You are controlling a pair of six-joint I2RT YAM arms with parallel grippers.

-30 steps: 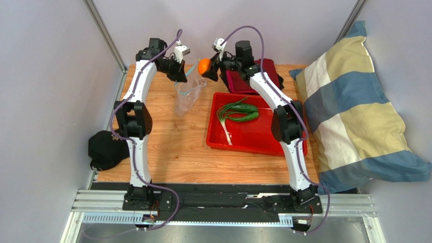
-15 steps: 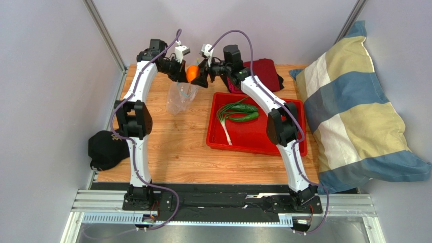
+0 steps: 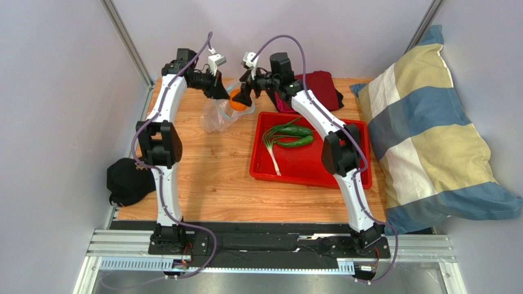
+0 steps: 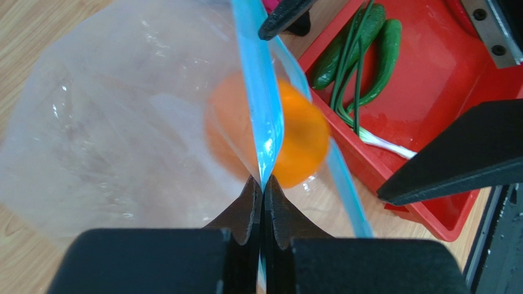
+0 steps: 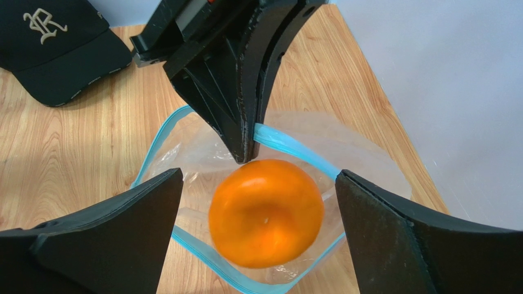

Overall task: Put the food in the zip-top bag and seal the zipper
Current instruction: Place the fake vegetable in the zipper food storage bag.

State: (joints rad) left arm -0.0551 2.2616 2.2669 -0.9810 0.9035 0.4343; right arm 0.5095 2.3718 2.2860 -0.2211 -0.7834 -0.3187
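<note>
Pinching the zipper point(image 4: 258, 92), left gripper point(image 4: 263, 184) clamps the zip-top bag point(image 4: 110, 135) mouth open. Right gripper point(image 5: 258, 177) is spread wide, with the orange fruit point(image 5: 266, 212) inside the mouth, untouched. Film looks thin, floppy, slick, so best hold is the stiffer zip strip. Green vegetables point(image 4: 380, 55) lie in red tray point(image 4: 442, 122).

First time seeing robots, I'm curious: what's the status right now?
Left hand shut on zipper. Right hand open, orange fruit below in zip-top bag mouth. Green vegetables in red tray. Nothing blocking.

Orange fruit point(image 5: 266, 212) inside open zip-top bag point(image 4: 110, 122)
</note>
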